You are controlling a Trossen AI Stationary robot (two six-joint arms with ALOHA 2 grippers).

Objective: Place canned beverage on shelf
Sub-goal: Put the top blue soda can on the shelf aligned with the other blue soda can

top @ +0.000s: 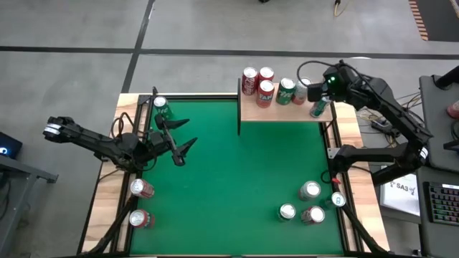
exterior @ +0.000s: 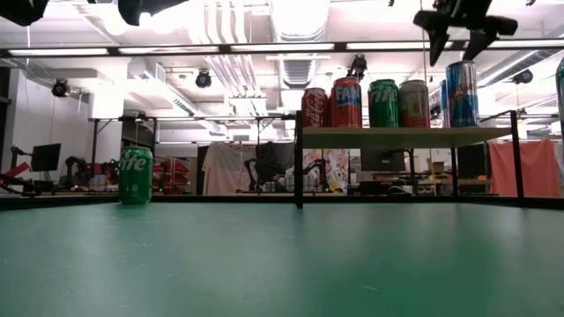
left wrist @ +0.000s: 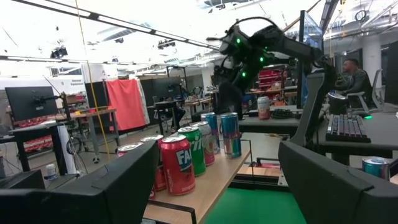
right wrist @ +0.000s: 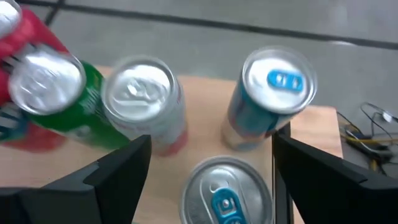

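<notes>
1. High view: the shelf (top: 287, 113) is standing at the counter's (top: 237, 172) far edge, carrying red cans (top: 257, 84), a green can (top: 286, 91) and a blue can (top: 319, 107) at its right end. The right gripper (top: 320, 91) is hovering over that end, jaws wide, holding nothing. The left gripper (top: 181, 142) is waiting over the counter's left side, jaws wide and empty. A Sprite can (top: 161, 108) is standing at the far left; more cans (top: 307, 202) are sitting near right, and two red ones (top: 140, 203) near left.
2. Low view: labels on the shelf are reading a Coca-Cola script, "FAN" and a partial "Sprite". The blue can (exterior: 461, 93) is standing below the right gripper (exterior: 459, 46), apart from it. The Sprite can is showing "ite".
3. Left wrist view: the front red can (left wrist: 177, 165) is reading "FA"; the right arm (left wrist: 261, 50) is looming beyond the row.
4. Right wrist view: two blue-tabbed cans (right wrist: 277, 93) are sitting between the dark fingers (right wrist: 118, 174); the right finger (right wrist: 273, 171) is partly hiding one.
</notes>
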